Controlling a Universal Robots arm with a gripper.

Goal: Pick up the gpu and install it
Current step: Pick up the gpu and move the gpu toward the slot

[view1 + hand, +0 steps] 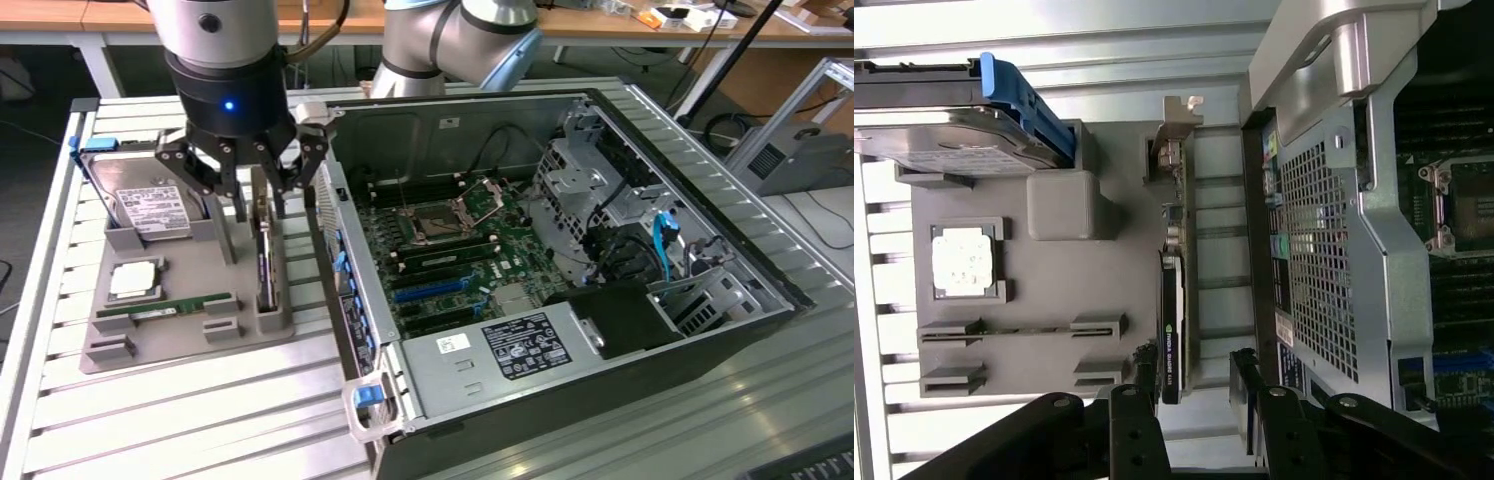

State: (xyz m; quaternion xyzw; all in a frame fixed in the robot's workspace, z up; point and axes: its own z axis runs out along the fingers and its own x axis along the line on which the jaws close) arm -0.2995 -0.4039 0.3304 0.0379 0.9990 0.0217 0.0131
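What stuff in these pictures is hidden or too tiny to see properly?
- Exterior view: far end of the gpu, hidden behind the open gripper.
- Exterior view: label words on the hard drive, too small to read.
- Wrist view: much of the computer case, cut off by the picture's edge.

Small print along the gpu (1170,330) edge, perhaps Quadro, hard drive label (150,208) illegible
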